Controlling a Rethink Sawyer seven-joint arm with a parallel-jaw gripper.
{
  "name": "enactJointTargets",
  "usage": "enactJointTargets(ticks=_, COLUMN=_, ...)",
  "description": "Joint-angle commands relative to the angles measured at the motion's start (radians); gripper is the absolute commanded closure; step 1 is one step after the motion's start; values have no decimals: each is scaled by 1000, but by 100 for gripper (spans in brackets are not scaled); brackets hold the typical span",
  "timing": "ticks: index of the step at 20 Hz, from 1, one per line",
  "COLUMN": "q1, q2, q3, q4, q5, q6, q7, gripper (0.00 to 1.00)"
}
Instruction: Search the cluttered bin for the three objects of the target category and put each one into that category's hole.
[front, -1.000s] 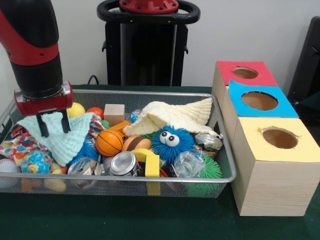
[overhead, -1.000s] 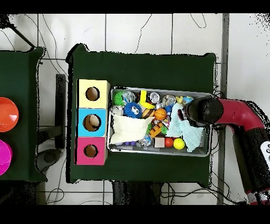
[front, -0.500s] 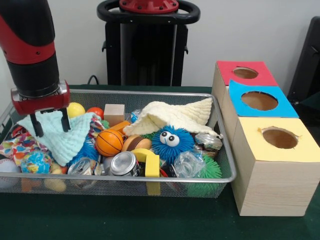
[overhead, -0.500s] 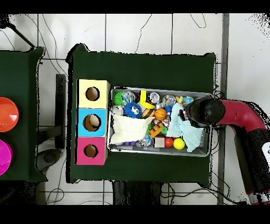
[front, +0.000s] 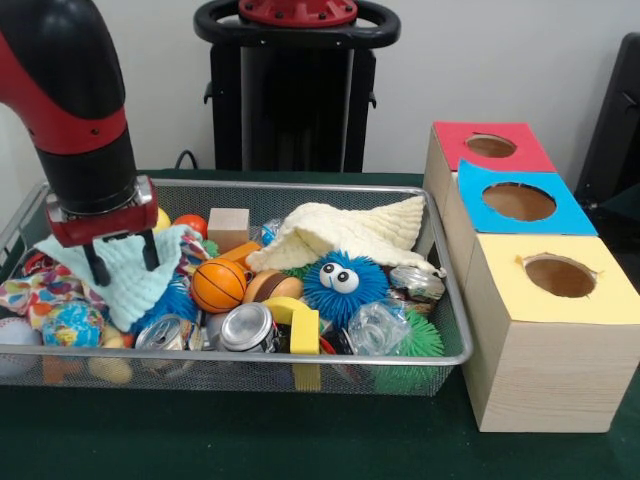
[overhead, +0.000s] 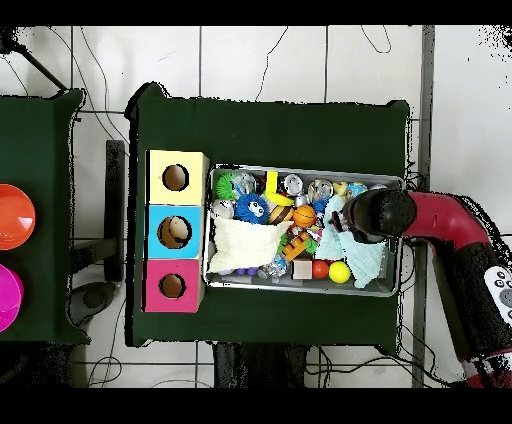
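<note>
End effector (front: 124, 262) lower, farther right.

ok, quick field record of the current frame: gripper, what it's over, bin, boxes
gripper: fingers apart, tips down against the light blue cloth; a grip cannot be confirmed
gripper location: left end of the wire mesh bin in the front view
bin contents: cream cloth, blue fuzzy toy with eyes, mini basketball, cans, wooden block, yellow ball, more clutter
boxes: red-topped box, blue-topped box, yellow-topped box, one hole each, beside the bin
objects in holes: none visible
</note>
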Motion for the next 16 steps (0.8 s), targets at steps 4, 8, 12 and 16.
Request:
enactJointTargets(ticks=4, q1=-12, q2=77, q3=39, q4=-12, q5=-59, q6=-99, q7=-233, gripper=100)
enactJointTargets(ticks=8, q1=2, q2=80, q3=40, q4=-29, q5=-49, q6=-59, q7=-251, gripper=100)
enactJointTargets(ticks=12, q1=2, q2=63, q3=40, q4=-22, q5=-40, q6=-42, q7=-250, gripper=100)
enactJointTargets(ticks=16, q1=-5, q2=-48, q3=41, q4=56, q5=-14, q6=-22, q7=-215, gripper=100)
